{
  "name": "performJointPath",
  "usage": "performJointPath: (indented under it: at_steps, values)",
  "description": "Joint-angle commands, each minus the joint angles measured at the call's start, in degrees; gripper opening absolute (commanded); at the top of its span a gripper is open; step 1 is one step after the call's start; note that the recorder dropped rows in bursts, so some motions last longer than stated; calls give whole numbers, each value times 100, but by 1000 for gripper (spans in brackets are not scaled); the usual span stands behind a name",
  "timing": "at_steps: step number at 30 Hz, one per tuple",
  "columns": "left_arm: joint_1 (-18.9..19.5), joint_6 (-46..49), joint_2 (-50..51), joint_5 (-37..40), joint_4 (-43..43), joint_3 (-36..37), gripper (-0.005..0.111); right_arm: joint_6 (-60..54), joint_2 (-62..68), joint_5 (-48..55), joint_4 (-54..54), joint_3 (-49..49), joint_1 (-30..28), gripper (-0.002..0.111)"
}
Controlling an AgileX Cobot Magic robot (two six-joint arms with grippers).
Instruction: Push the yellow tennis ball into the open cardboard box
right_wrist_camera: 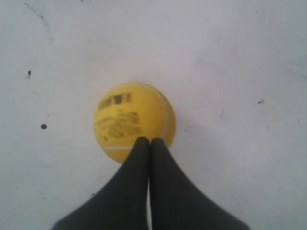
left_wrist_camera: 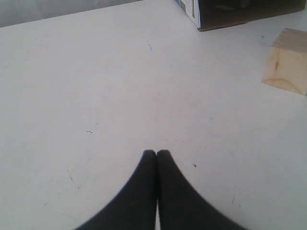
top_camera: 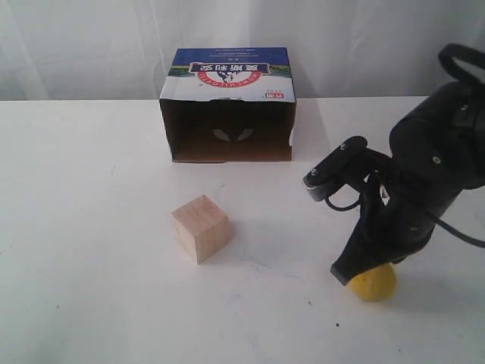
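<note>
The ball [top_camera: 373, 283] sits on the counter [top_camera: 91, 227] at the near right, well apart from the box [top_camera: 227, 106], which lies far and centre with its open side facing near. The right fingers [right_wrist_camera: 139, 158] are pressed together, holding nothing, and their tips are over the ball's edge. The left fingers [left_wrist_camera: 148, 167] are also pressed together, over bare counter.

The main risk is a bad contact. Narrow tips on a round ball, set off its centre or on top of it, could squirt it sideways or nearer instead of far-left. A diagonal roll that drifts could strike the box's right wall or pass it. Steered too far left, it could hit the cube [top_camera: 201, 227].
</note>
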Motion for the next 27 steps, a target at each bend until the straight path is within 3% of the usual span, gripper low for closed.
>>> performJointPath:
  at_steps: [1,14,27]
  values:
    - [16,-52,-28,-16,-18,21,0,24,446,-208,30,203,-181,0]
    - [16,-52,-28,-16,-18,21,0,141,640,-249,30,237,-232,0]
    - [16,-52,-28,-16,-18,21,0,93,737,-1232,30,-136,-206,0]
